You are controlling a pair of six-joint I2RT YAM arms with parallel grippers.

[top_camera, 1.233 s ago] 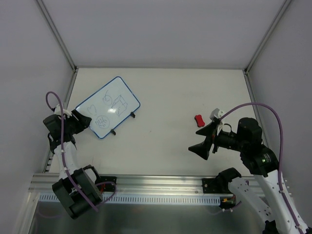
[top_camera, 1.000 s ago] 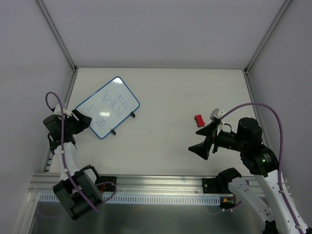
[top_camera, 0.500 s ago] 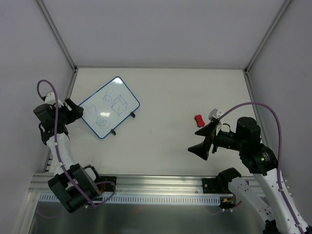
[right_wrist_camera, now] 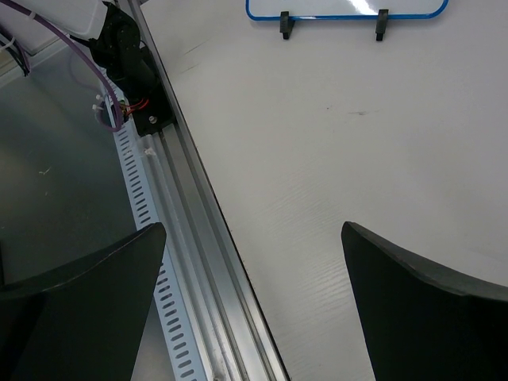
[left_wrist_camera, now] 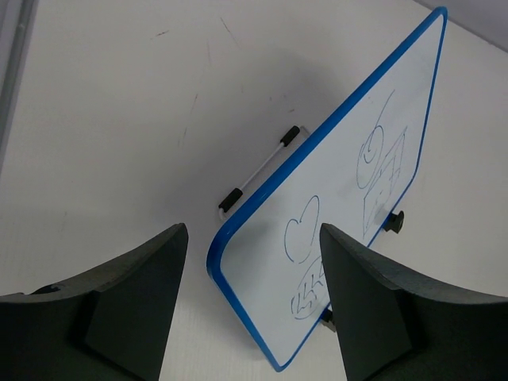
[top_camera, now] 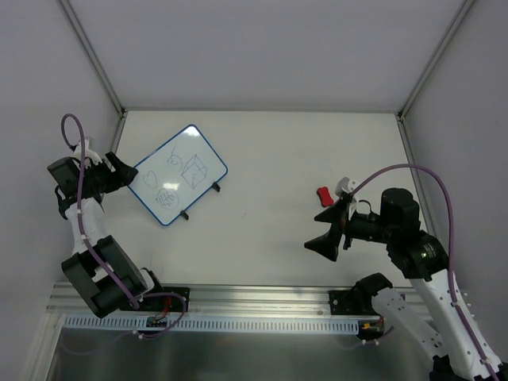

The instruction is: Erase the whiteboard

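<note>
At the far left, the left gripper [top_camera: 125, 172] hovers at the near-left corner of the small white rectangular whiteboard with a thin blue rim [top_camera: 176, 176]. Its jaws are spread wide and hold nothing. In the left wrist view the board's rounded corner sits in the gap between the two black fingers [left_wrist_camera: 135, 294], touching neither.

The whiteboard stands tilted on two small black feet in the left part of the pale table [top_camera: 262, 151], set at a diagonal. Its blue doodles, a heart, a swirl, a cube and a scribble, are all intact. A thin white stick with black ends [left_wrist_camera: 258, 168], perhaps a marker, lies on the table just behind it.

Further right, well apart from the board, lies the small red bone-shaped eraser [top_camera: 324, 195]. The right gripper [top_camera: 327, 228] hangs near it, jaws wide apart and empty.

Wiping has not begun, and this looks like the set-up step. The next move probably calls for the right gripper to close on the eraser and carry it across, while the left one pinches the rim to steady the board.
</note>
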